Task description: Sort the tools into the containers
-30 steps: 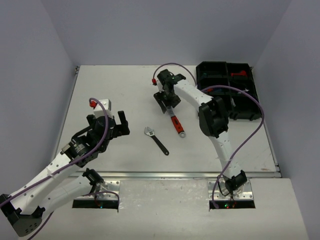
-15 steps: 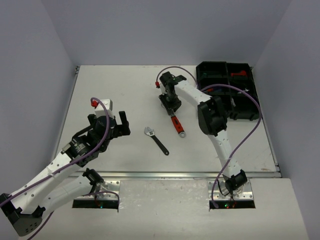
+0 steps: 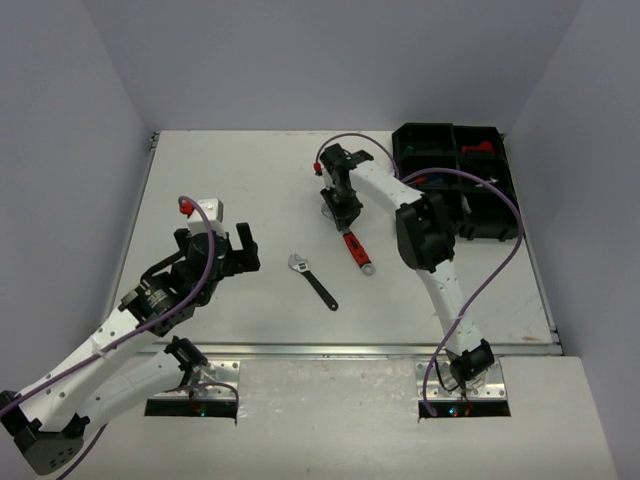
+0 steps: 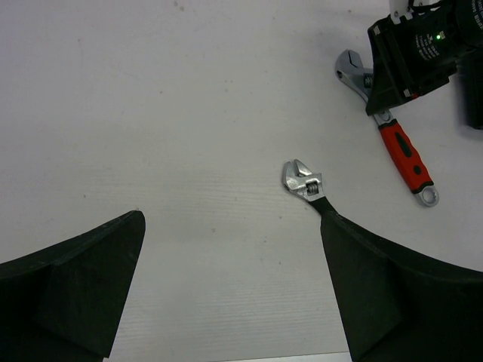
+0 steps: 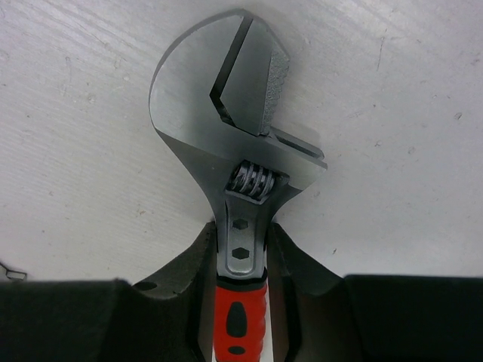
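A red-handled adjustable wrench [image 5: 243, 181] lies flat on the white table [image 3: 240, 180], and my right gripper [image 5: 241, 234] is shut on its silver neck just above the red grip. From above, that gripper [image 3: 341, 212] covers the wrench head, with the red handle [image 3: 352, 248] pointing toward the near edge. A black-handled adjustable wrench [image 3: 312, 278] lies loose to its left, its head [image 4: 303, 181] showing in the left wrist view. My left gripper [image 4: 230, 219] hovers open over bare table to the left of it. The black organiser tray [image 3: 455, 130] sits at the far right.
A red tool [image 3: 478, 147] lies in a rear compartment of the tray, and other compartments hold dark items I cannot make out. Purple cables loop off both arms. The table's right edge [image 3: 545, 290] runs just beyond the tray.
My right gripper has come down over the head end of the red-handled wrench and its jaws have closed in on the neck. The left arm has hardly moved.
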